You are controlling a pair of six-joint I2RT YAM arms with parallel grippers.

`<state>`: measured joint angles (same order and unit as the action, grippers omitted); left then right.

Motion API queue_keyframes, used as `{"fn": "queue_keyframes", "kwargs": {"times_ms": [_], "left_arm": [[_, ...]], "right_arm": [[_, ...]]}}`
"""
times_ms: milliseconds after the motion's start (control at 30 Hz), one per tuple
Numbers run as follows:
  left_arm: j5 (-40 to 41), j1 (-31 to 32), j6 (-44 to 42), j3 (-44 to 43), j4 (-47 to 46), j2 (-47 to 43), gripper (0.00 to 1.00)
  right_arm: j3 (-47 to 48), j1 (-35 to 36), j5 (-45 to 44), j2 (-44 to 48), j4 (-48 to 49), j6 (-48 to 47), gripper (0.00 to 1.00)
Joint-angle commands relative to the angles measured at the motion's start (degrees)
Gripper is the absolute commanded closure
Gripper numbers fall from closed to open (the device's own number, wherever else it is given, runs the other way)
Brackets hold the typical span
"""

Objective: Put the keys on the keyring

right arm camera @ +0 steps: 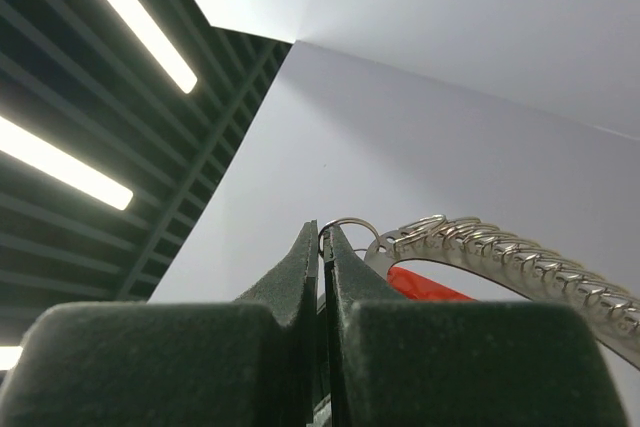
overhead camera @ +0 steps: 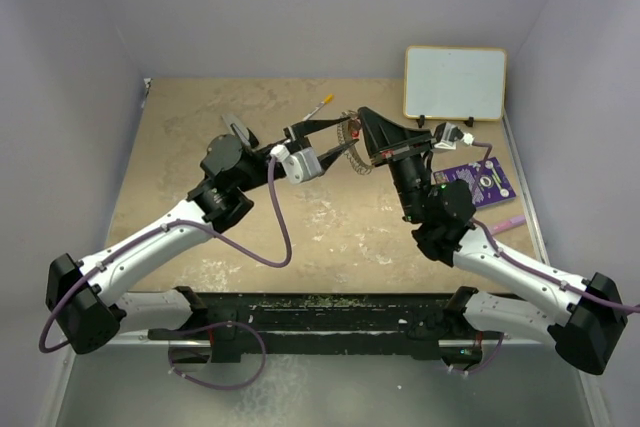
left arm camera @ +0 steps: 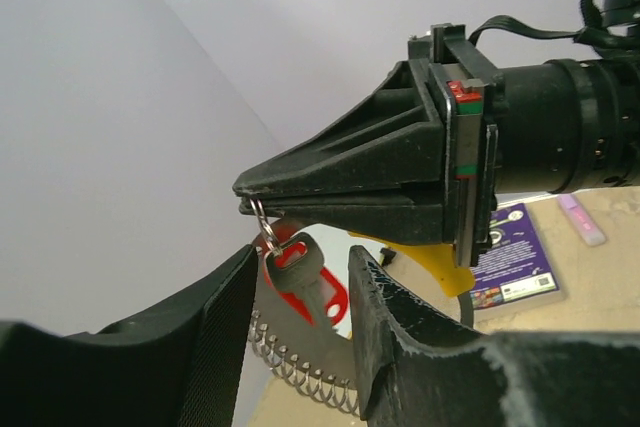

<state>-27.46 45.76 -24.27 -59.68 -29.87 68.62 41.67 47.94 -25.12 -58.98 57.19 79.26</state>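
Both grippers are raised above the table and meet in the middle. My left gripper (overhead camera: pixel 335 147) is part open around the keyring (left arm camera: pixel 300 369), a large ring strung with silver coils that runs across between its fingers (left arm camera: pixel 225 327). The ring also shows in the top view (overhead camera: pixel 349 139) and the right wrist view (right arm camera: pixel 500 247). My right gripper (right arm camera: pixel 325 232) is shut on the small split ring (right arm camera: pixel 345 227) of the keys. In the left wrist view a silver key (left arm camera: pixel 290 265) and the red tag (left arm camera: pixel 335 295) hang from its tips (left arm camera: pixel 243 197), right against the keyring.
A yellow-tipped marker pen (overhead camera: pixel 322 104) lies behind the grippers. A yellow-framed whiteboard (overhead camera: pixel 455 82) stands at the back right. A purple card (overhead camera: pixel 480 179) and a pink pen (overhead camera: pixel 505 224) lie at the right, near my right arm.
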Motion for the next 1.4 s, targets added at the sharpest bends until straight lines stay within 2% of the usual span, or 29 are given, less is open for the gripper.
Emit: {"fn": "queue_keyframes", "kwargs": {"times_ms": [0, 133, 600, 733, 867, 933, 1367], "left_arm": [[5.37, 1.04, -4.83, -2.14, -3.89, 0.64, 0.58], [10.87, 1.51, -7.48, -2.67, -4.17, 1.64, 0.61], [8.96, 1.83, -10.19, -3.61, -6.19, 3.52, 0.61], [8.66, 2.01, -11.1, -3.6, -6.61, 3.83, 0.71], [8.65, 2.14, -11.77, -3.48, -6.2, 3.73, 0.86], [8.65, 2.09, -12.59, -3.27, -6.16, 3.71, 0.89], [8.4, 2.23, -19.8, -2.32, -5.82, 3.65, 0.84]], "right_arm": [[1.44, 0.19, -2.71, 0.97, 2.61, -0.43, 1.0], [0.72, 0.14, -2.08, 0.8, 3.57, -0.4, 1.0], [-0.95, 0.13, -1.6, -0.06, 4.19, 1.5, 1.0], [-1.23, 0.13, -1.42, -0.33, 4.33, 2.32, 1.0], [-1.47, 0.13, -1.66, -0.13, 4.63, 3.13, 1.0], [-1.63, 0.15, -1.93, 0.05, 4.76, 3.6, 1.0], [-3.42, 0.13, -2.68, -0.57, 8.89, 7.52, 1.0]]}}
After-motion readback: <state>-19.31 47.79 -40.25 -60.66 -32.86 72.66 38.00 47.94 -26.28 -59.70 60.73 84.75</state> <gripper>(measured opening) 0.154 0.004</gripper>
